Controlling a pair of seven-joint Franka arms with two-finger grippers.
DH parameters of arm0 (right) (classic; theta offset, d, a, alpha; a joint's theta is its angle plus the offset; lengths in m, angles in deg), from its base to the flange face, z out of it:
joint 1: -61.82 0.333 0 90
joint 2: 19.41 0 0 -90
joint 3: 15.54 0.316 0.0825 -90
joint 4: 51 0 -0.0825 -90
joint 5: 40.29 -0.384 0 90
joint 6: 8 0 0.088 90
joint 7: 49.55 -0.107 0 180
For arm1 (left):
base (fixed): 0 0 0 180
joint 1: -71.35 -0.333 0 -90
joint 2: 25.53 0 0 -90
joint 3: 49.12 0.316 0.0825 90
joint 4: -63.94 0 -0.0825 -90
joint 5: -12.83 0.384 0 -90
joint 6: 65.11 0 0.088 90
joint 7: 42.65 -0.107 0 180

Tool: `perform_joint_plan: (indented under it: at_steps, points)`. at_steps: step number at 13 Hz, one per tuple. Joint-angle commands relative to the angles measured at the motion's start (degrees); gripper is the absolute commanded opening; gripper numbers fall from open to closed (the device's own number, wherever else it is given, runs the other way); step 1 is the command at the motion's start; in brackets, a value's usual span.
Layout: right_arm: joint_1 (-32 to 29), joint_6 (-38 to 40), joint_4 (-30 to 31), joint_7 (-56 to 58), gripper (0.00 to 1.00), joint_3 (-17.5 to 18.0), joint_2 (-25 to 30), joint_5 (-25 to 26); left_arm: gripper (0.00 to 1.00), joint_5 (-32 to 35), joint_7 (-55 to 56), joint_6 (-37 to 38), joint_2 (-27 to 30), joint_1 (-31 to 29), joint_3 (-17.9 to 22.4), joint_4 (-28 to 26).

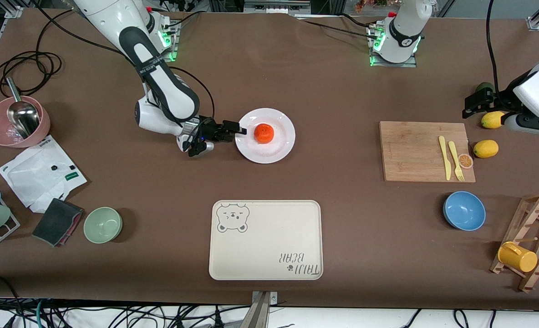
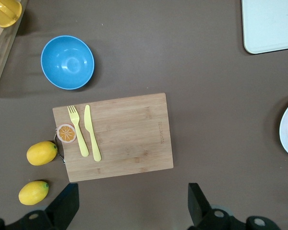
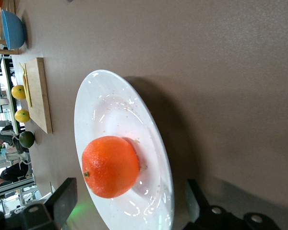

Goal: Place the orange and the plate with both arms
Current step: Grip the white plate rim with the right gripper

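While the right gripper (image 1: pixel 241 130) stands with jaws spread at the rim of the plate (image 1: pixel 274 152), gripping nothing, we judge the rim grasp wants a level, gentle closure so the orange (image 1: pixel 264 133), resting at the plate's centre, does not roll. We note the right arm reaches low and near-horizontal from its base. The left gripper (image 2: pixel 133 203), jaws likewise spread and empty, waits high over the table beside the cutting board (image 2: pixel 125 139)
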Motion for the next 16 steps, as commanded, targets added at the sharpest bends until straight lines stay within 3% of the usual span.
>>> perform_joint_plan:
  at_steps: [1,3,6,8,13,16]
  points:
    - [0.15,-1.11,0.20,2.81,0.99,0.41,-0.71,-2.23,1.00,-0.05,-0.58,1.18,0.74,0.41,0.34,0.26]
    - [0.50,-1.20,0.20,2.81,0.95,0.41,-0.71,-3.45,1.00,-0.05,-0.58,1.26,0.82,0.41,0.34,0.26]
    - [0.85,-1.20,0.11,2.98,0.76,0.41,-0.97,-3.55,1.00,0.03,-0.58,1.27,0.74,0.32,0.43,0.26]
    - [0.85,-1.20,0.11,5.43,0.69,0.41,-1.41,-3.90,1.00,0.03,-0.49,1.27,0.74,0.32,0.34,0.26]
    - [0.85,-1.20,0.11,9.22,0.60,0.41,-2.64,-6.45,1.00,-0.05,-0.49,1.27,0.74,0.32,0.34,0.26]
    - [0.85,-1.20,0.11,9.49,0.41,0.33,-2.82,-6.45,1.00,-0.05,-0.49,1.27,0.74,0.32,0.34,0.26]
